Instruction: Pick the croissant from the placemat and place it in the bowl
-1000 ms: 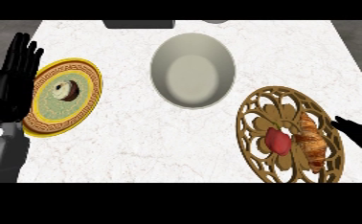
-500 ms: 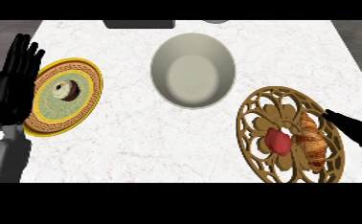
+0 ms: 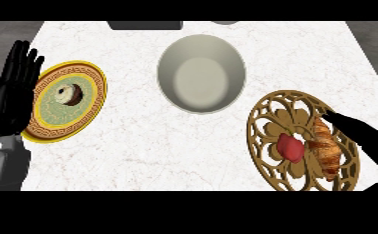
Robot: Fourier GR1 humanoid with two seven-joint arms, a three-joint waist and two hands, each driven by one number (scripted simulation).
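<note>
A golden-brown croissant (image 3: 325, 149) lies on a round gold openwork placemat (image 3: 275, 123) at the right of the counter, beside a red fruit (image 3: 291, 147). My right hand (image 3: 356, 130) comes in from the right edge with straight fingers, its tips just over the croissant's upper end. The pale grey bowl (image 3: 201, 73) stands in the middle, with nothing in it. At the left edge my left hand (image 3: 18, 85) rests open, fingers up.
A yellow-rimmed green plate (image 3: 87, 100) holding a small round pastry (image 3: 68, 94) sits at the left beside my left hand. A dark object (image 3: 145, 25) and a grey one (image 3: 227, 22) sit at the counter's far edge.
My right hand has slid leftward from the right edge over the placemat toward the croissant. The left hand has shifted slightly back.
</note>
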